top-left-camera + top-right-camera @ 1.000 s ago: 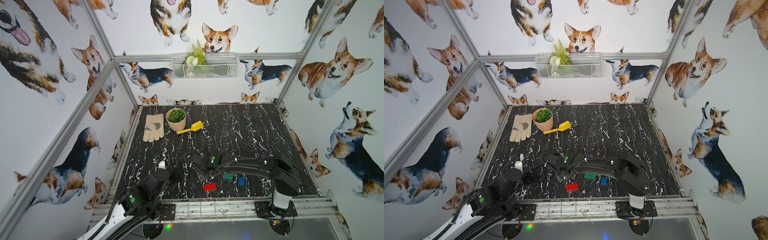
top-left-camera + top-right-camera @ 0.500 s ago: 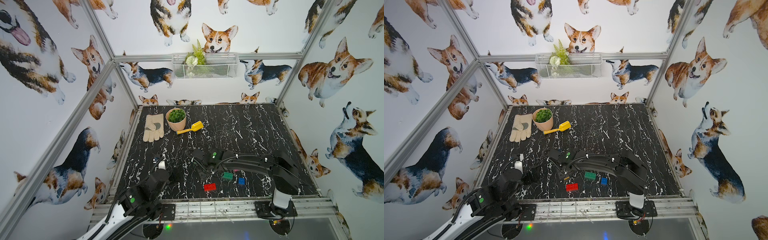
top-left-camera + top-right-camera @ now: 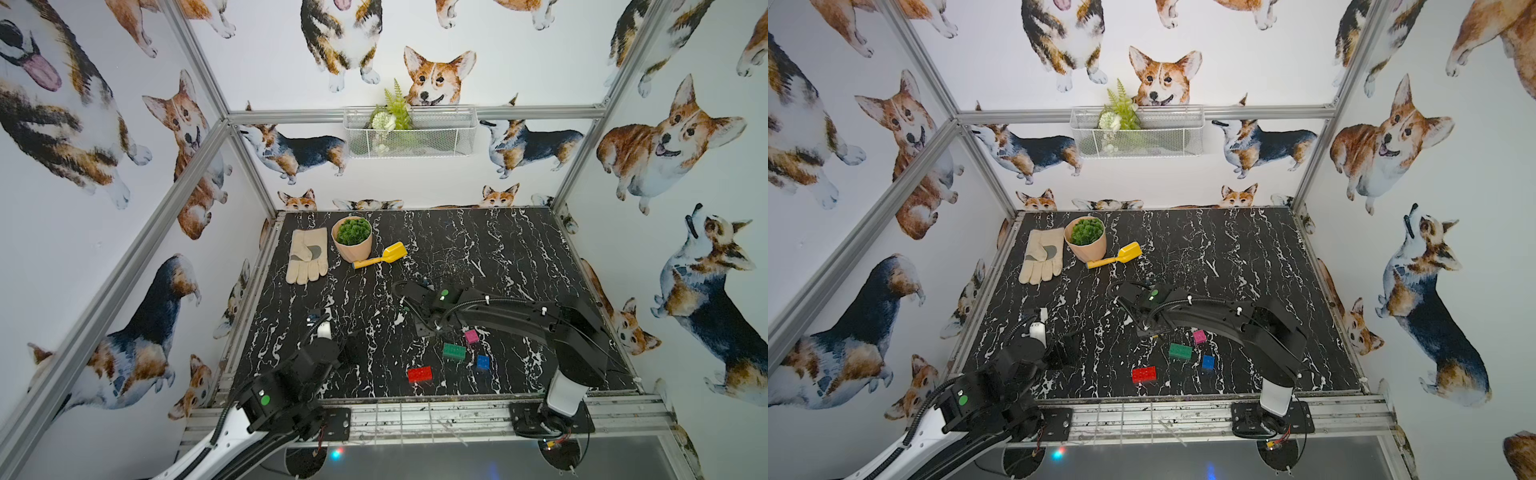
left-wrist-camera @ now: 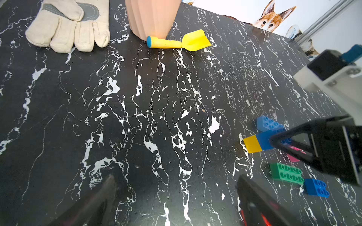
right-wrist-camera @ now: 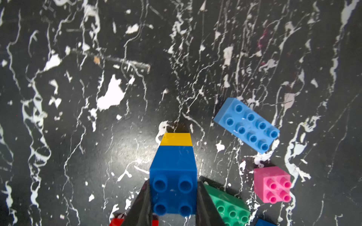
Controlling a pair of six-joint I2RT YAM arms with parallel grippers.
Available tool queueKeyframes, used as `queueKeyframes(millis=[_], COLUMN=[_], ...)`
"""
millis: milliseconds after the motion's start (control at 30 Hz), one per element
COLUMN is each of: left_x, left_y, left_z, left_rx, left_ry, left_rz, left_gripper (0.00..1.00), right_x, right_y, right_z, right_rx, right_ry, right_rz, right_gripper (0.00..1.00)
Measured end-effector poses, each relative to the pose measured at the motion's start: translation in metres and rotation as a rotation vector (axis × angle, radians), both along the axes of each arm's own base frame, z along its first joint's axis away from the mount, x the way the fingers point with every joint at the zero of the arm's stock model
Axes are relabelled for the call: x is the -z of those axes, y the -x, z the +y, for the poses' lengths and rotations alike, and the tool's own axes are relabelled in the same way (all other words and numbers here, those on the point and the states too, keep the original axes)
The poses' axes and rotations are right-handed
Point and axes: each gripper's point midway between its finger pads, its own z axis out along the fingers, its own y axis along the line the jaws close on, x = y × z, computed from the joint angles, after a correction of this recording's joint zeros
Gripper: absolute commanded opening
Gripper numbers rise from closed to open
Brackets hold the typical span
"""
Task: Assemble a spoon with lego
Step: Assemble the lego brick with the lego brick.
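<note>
My right gripper is shut on a dark blue brick that has a yellow brick joined to its far end. In the left wrist view this blue-and-yellow piece is held low over the table. Beside it lie a light blue brick, a pink brick and a green brick. In both top views a red brick and a small blue brick lie nearer the front edge. My left gripper is open over bare table at the front left.
A cream glove, a pink pot with a green plant and a yellow toy shovel sit at the back left. A wire basket hangs on the back wall. The right arm reaches across above the loose bricks.
The right gripper has moved a little to the right with the blue-and-yellow piece in it. The left arm has not moved.
</note>
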Motion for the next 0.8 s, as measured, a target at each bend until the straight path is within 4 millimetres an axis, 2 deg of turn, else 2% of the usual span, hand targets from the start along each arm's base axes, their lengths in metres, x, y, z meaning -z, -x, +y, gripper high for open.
queueKeyframes(millis=[233,367,467,633,800], left_x=[-0.001,0.000,0.000,0.000,0.001], left_y=[0.000,0.000,0.000,0.000,0.000], left_z=[-0.001,-0.001,-0.001,-0.001,-0.001], left_rx=[0.004,0.005,0.005,0.006,0.007], left_ry=[0.002,0.002,0.001,-0.001,-0.005], left_rz=[-0.002,-0.001,0.000,0.000,0.003], left_gripper=[1.00,1.00,1.00,1.00,1.00], right_x=[0.001,0.002,0.001,0.003,-0.004], right_y=[-0.012,-0.017,-0.017,-0.011,-0.011], right_z=[0.003,0.006,0.006,0.007,0.009], right_rx=[0.040,0.054,0.057,0.054,0.051], right_ry=[-0.013,-0.029,-0.032,-0.041,-0.068], right_rz=[-0.021,-0.028,-0.028,-0.001,-0.002], right_gripper=[0.12,0.27,0.43,0.56,0.69])
